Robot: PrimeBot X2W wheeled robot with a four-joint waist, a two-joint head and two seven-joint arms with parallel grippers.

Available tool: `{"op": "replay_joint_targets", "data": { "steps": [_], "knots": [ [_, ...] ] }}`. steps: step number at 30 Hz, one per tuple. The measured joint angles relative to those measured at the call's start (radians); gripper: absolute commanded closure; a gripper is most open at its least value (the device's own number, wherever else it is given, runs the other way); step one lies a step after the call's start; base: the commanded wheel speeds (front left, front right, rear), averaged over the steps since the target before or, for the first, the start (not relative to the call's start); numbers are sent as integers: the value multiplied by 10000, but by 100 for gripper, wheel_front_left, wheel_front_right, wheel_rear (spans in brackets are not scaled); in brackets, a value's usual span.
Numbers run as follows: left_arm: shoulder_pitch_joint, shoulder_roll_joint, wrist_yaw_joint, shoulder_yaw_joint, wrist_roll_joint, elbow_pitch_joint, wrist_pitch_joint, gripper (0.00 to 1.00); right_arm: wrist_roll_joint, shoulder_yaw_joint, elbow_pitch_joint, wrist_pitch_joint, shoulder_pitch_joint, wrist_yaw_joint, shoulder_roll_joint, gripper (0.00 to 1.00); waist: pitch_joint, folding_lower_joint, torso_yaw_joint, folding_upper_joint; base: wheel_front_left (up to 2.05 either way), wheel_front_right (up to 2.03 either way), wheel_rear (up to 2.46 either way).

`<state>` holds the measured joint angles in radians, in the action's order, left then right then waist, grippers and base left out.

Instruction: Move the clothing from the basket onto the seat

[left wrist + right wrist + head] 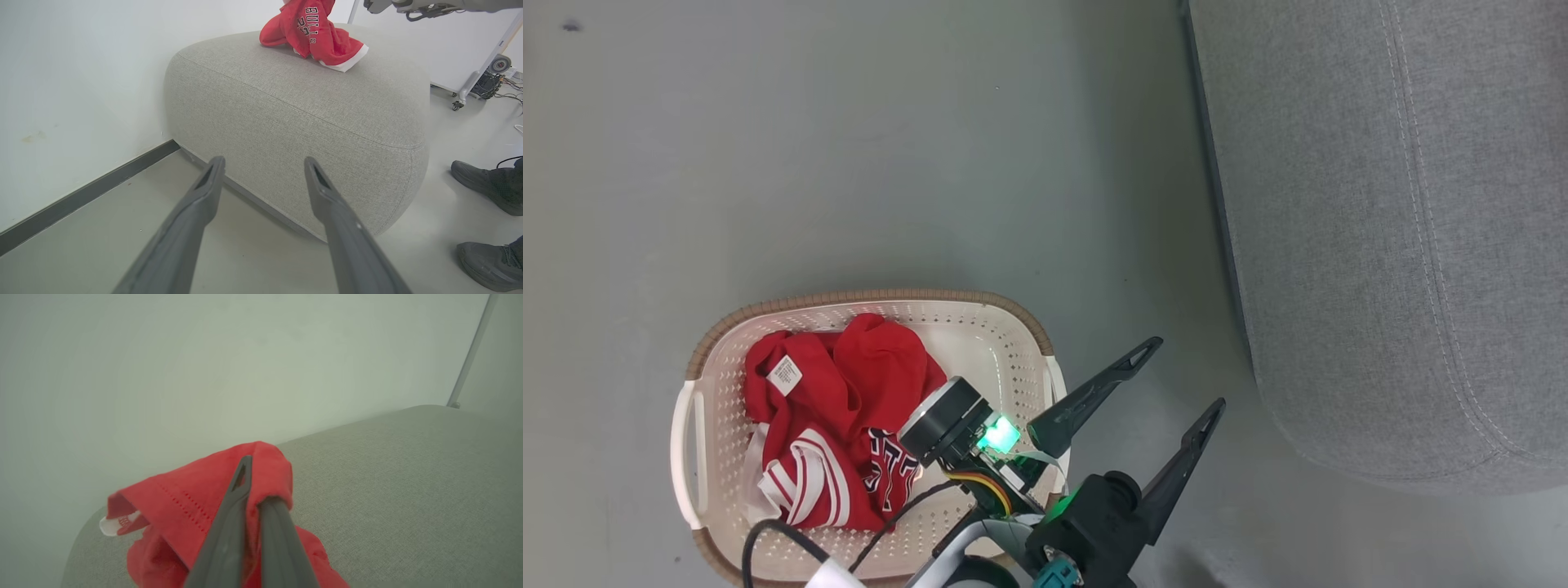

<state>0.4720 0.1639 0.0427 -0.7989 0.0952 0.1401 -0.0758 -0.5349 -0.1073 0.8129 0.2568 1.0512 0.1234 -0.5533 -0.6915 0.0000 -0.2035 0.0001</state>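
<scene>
R tool (256, 478): fingers pressed together, pinching a fold of a red garment (192, 490) just above the seat (408, 477). The garment's lower folds look to rest on the cushion top already. In the left wrist view it sits as a bunch w/ white trim and lettering, near the seat's far end.

Step in hand, by my read: set-down of this piece. Next move calls for R tool to spread, let the fabric drop, then lift straight off so no fold drags along w/ the fingers.

L tool (1187, 374): fingers spread wide, nothing btw them. It hangs over the floor (931, 163) in the gap btw basket (980, 327) and seat, tips aimed at the seat. It is prob the one to fetch the next piece, which needs a turn toward the basket and a reach down into it.

Basket stands on the floor, well apart from the seat. It holds more clothing (849, 392): a red heap w/ a white label, striped white trim and lettering, bunched to its left side. The right part of the bottom is bare. Can't tell if that's one piece or two.

A person's shoes (486, 188) are on the floor by the seat's corner.
</scene>
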Motion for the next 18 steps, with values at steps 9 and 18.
{"op": "replay_joint_targets", "data": {
  "steps": [9,18],
  "knots": [
    [130,-2,-10,56,0,-353,284,0,-35,-13,688,-2,-166,0,196,100,268,0,-17,0,0,0,0],
    [130,-105,-90,84,65,-658,652,0,31,63,1060,0,-293,0,194,0,861,0,36,-2,0,0,0]
  ]
}}
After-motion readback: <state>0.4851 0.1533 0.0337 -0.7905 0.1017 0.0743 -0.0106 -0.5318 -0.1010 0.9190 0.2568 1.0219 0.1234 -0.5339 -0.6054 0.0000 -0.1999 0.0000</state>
